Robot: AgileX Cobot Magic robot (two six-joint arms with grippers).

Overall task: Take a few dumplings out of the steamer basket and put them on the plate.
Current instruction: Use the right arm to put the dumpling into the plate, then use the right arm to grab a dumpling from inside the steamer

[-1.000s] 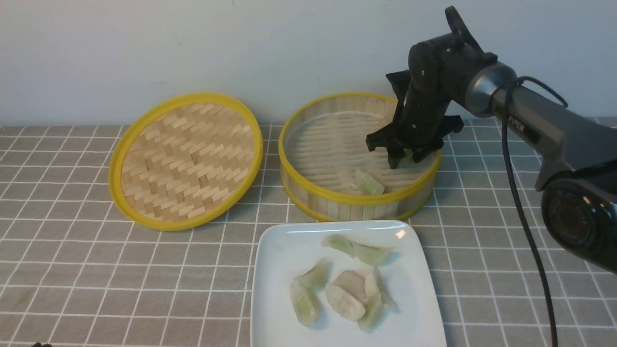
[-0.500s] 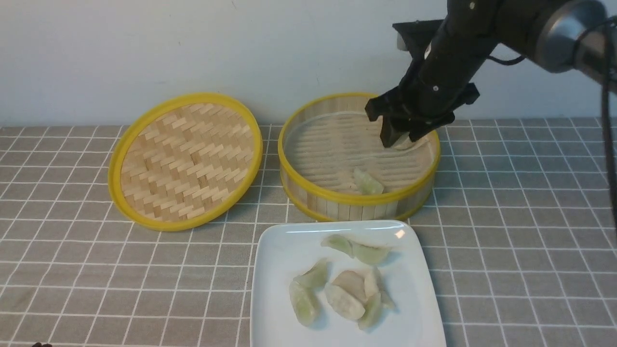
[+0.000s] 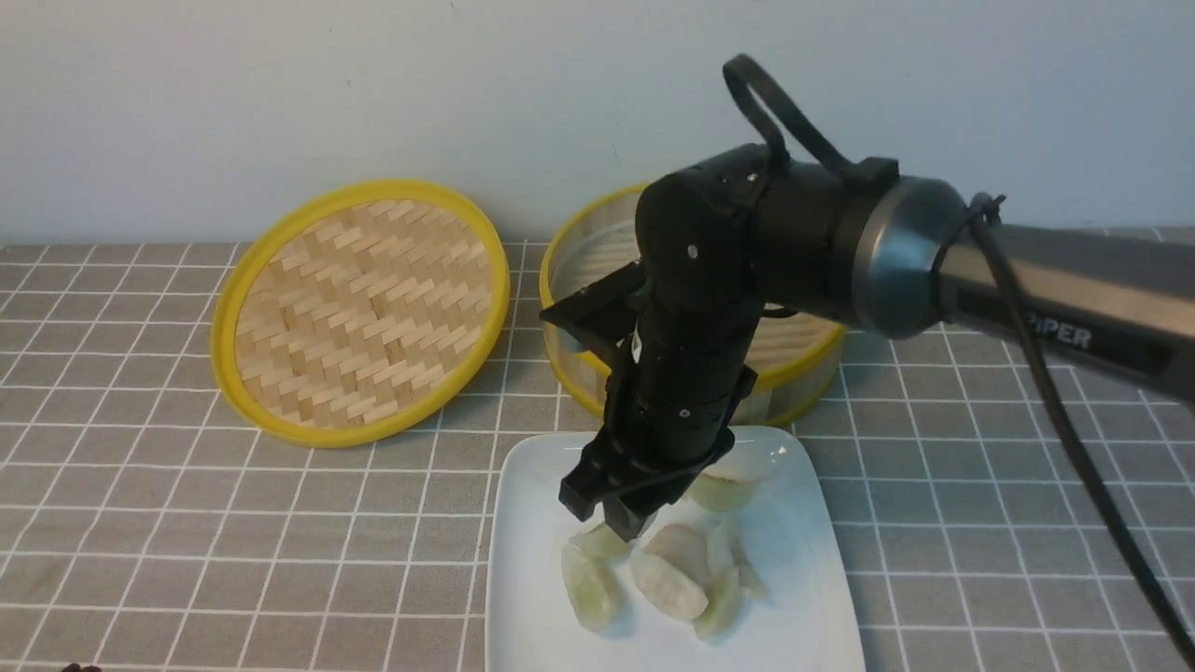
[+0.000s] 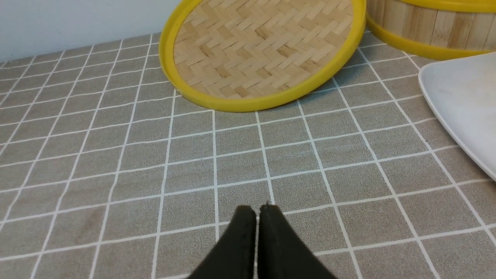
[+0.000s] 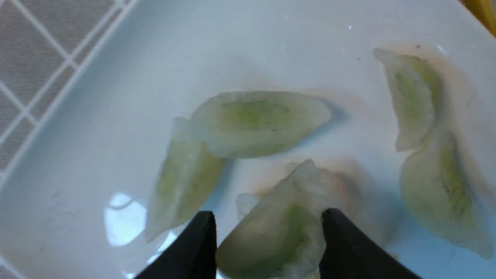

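Note:
My right gripper (image 3: 611, 523) hangs low over the white plate (image 3: 803, 597), shut on a pale green dumpling (image 5: 271, 232) held between its two black fingers (image 5: 201, 240). Several other dumplings (image 3: 667, 583) lie on the plate below and beside it, also in the right wrist view (image 5: 255, 122). The steamer basket (image 3: 803, 364) stands behind the plate; my right arm hides most of its inside. My left gripper (image 4: 255, 209) is shut and empty, low over the tablecloth, left of the plate (image 4: 465, 100).
The flat woven lid (image 3: 359, 308) leans to the left of the basket, also in the left wrist view (image 4: 263, 50). A grey checked cloth (image 3: 140, 523) covers the table. A white wall stands close behind the basket.
My right gripper rose out of the basket with a dumpling, swung forward and came down over the plate's middle. The left gripper is unchanged.

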